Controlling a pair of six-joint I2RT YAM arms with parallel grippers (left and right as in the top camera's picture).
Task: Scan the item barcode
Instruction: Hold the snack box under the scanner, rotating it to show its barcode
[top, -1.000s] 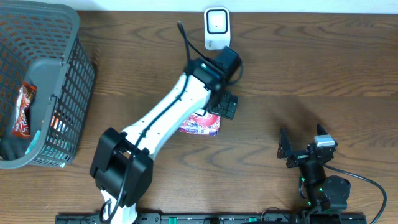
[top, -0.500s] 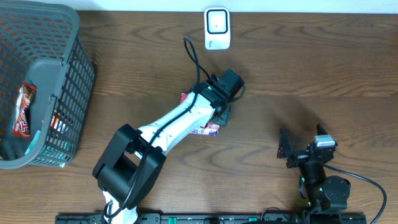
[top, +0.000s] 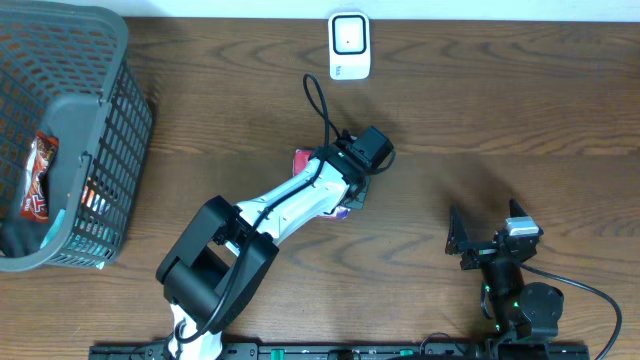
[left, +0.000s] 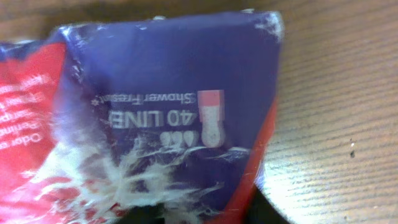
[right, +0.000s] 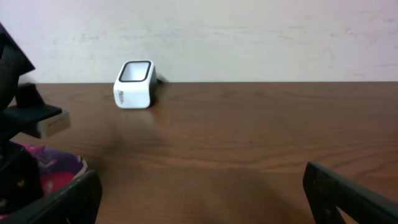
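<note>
While on table (top: 500, 120), packet (left: 174, 81) beneath arm (top: 290, 200).

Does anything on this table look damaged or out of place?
Only the packet under the left tool: its purple and red wrapping is crumpled, with white crease marks across the front. Whether it is actually torn cannot be told. Nothing else stands out.

A dark wooden table (top: 520, 110) stands against a pale wall (right: 261, 31).
</note>
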